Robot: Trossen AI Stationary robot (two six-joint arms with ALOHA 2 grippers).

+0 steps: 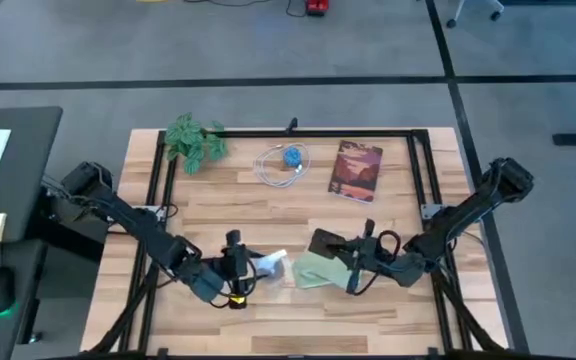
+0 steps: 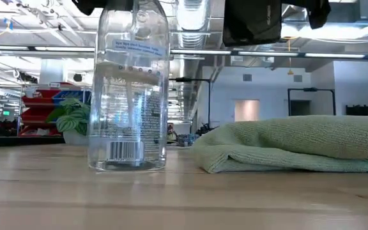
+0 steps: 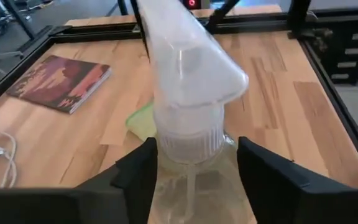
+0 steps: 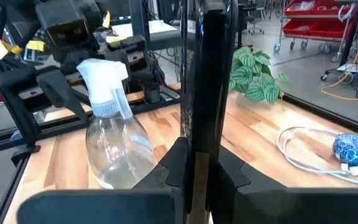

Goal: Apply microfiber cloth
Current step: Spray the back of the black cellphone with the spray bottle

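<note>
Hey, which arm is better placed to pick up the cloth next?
Probably left. The left gripper is empty, open beside the bottle, which already stands on the table beside the cloth. The right gripper grips the phone.

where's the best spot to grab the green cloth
Probably from above, pinching the cloth's thick rounded fold on the side nearest the spray bottle. It lies flat in a low folded pile, so that fold gives the fingers the most height.
</note>
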